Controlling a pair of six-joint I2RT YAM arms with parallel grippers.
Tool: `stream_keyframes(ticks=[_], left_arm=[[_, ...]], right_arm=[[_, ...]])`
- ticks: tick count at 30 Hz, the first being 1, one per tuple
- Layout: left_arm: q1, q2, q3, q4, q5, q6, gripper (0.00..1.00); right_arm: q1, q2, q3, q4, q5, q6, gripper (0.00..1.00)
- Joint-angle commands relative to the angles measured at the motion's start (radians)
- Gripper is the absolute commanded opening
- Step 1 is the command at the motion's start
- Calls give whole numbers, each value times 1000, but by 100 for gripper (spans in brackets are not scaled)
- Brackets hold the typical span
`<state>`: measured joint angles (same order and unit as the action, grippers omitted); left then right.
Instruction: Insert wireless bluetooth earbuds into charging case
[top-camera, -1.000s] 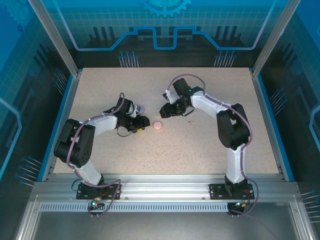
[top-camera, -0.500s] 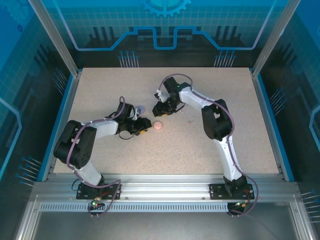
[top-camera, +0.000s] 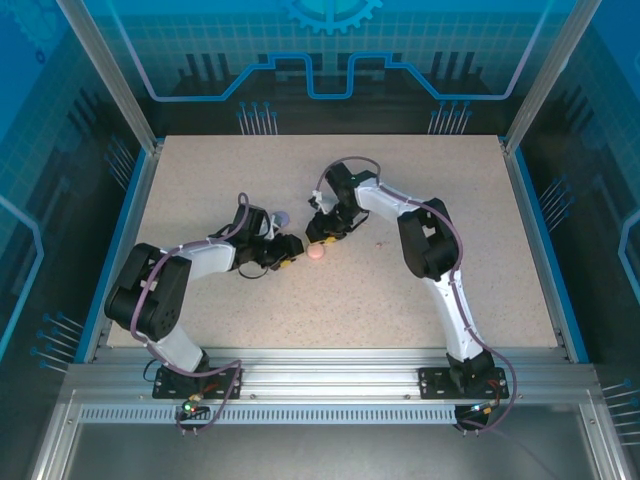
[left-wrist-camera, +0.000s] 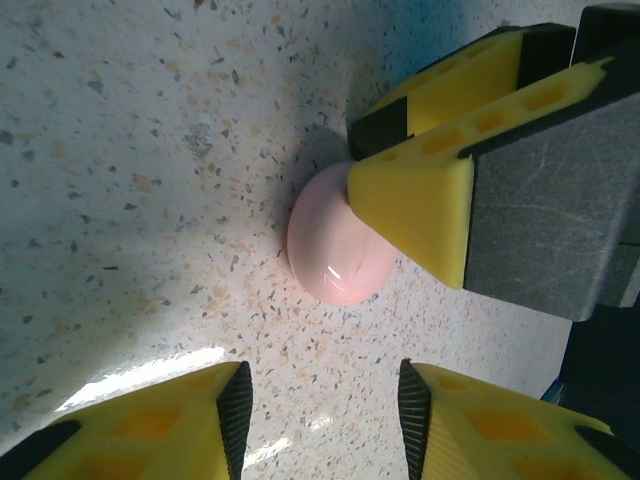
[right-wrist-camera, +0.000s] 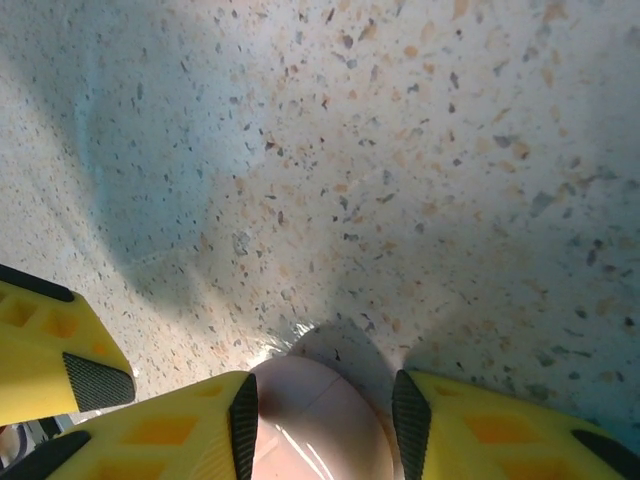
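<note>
At the middle of the table (top-camera: 200, 170), right where the two arms meet, sits the pink charging case (top-camera: 316, 253) — a round, glossy dome flat on the speckled top.

The right gripper (top-camera: 320, 238) is down over it. On its wrist camera the case (right-wrist-camera: 320, 435) lies at the very tips and fills the gap between the yellow fingers (right-wrist-camera: 170, 435), one on either side. I can't tell whether they are pinching it or only bracketing it. The left wrist camera shows the same from the other side, with one right finger covering the case's (left-wrist-camera: 330, 260) far edge and its partner just behind.

The left gripper (top-camera: 287, 250) points at the case from the opposite side, its jaws partly apart with only bare table between them (left-wrist-camera: 320, 400). The case lies just ahead of those fingertips, apart from them.

Behind the left jaws, beside that wrist, there is a lilac round object (top-camera: 282, 217), half hidden. Well out past the right jaws a tiny dark speck (top-camera: 378, 243) lies on the table — too small to name.
</note>
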<state>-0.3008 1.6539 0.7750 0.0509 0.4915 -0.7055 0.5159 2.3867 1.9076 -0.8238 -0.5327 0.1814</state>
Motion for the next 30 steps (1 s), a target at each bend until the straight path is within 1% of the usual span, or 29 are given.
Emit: stream_keyframes(ticks=[1,3,4,12,19,23,27,30], left_arm=[[-14,-17,-8,3,10,0,45],[-18,-14,-5,3,9,-1,45],[-21,-13,-4,1,7,-1,45],[-45,13,7,10,4,-6,45],[-61,41,5,48,-1,-30,45],[-61,55,-1,89,-10,-56,45],[-61,98,-15,177,-6,-117,46],[-61,124,-33,238,-18,-176,46]], right_arm=[[9,-53,-55,-22,-6,-11,44],[8,-54,-80,-18,-5,-14,44],[9,-87,-94,-14,-1,-12,44],[9,-152,-181,18,17,11,45],[7,-205,-229,45,-3,37,46],[1,-235,-253,76,17,66,46],[-17,-224,-233,92,10,80,44],[-20,-179,-170,44,20,65,43]])
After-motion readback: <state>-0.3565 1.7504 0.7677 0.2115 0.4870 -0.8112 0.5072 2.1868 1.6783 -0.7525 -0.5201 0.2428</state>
